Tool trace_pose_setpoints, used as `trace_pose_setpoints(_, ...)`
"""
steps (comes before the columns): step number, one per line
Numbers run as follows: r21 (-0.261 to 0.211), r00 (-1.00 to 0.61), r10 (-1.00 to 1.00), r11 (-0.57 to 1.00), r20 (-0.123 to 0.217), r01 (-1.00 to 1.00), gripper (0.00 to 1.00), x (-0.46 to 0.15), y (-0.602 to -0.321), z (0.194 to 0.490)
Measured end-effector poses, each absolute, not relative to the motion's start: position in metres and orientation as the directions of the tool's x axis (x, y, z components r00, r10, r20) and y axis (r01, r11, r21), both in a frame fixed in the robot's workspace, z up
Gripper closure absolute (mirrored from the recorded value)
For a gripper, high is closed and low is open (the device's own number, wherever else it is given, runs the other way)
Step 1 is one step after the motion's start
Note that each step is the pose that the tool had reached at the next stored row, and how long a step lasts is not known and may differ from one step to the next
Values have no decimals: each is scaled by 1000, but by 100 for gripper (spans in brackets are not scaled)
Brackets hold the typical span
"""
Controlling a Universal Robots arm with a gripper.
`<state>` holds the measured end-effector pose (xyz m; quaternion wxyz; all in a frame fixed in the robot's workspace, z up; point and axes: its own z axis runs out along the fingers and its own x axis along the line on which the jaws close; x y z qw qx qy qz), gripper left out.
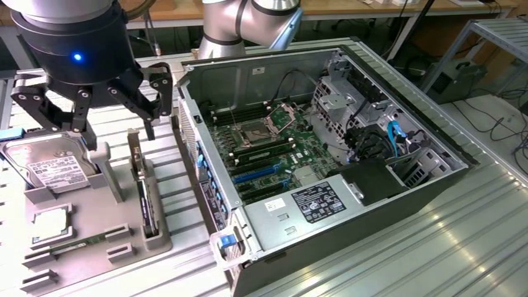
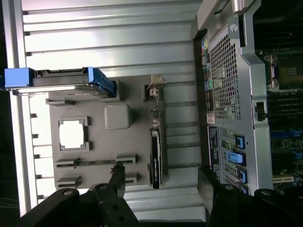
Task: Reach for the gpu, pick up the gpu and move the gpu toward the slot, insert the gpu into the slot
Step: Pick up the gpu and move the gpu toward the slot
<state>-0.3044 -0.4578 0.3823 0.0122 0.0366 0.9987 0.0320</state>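
Grey moulded tray (image 1: 99, 213) holds the gpu (image 1: 145, 195), which we see standing on its long edge in a narrow groove, with its pale bracket end toward the arm. The gripper (image 1: 120, 133) hangs over that bracket end with its black fingers (image 1: 149, 127) spread wide and nothing between them. In the wrist view the gpu (image 2: 156, 151) lines up in the gap between the gripper's (image 2: 162, 182) two fingers. We think the fingertips stand clear of the card, though the angle leaves the height hard to judge. A hard drive (image 1: 49, 164) sits just beside it on the tray, on the exterior view's left. The slot (image 1: 251, 174), a blue strip, lies well apart inside the open computer case (image 1: 247, 74).
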Motion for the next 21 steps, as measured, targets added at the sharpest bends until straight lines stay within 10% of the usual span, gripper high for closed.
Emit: trace_pose_setpoints(21,61,-998,-54,997,-22,-55,27,-304,-455,352)
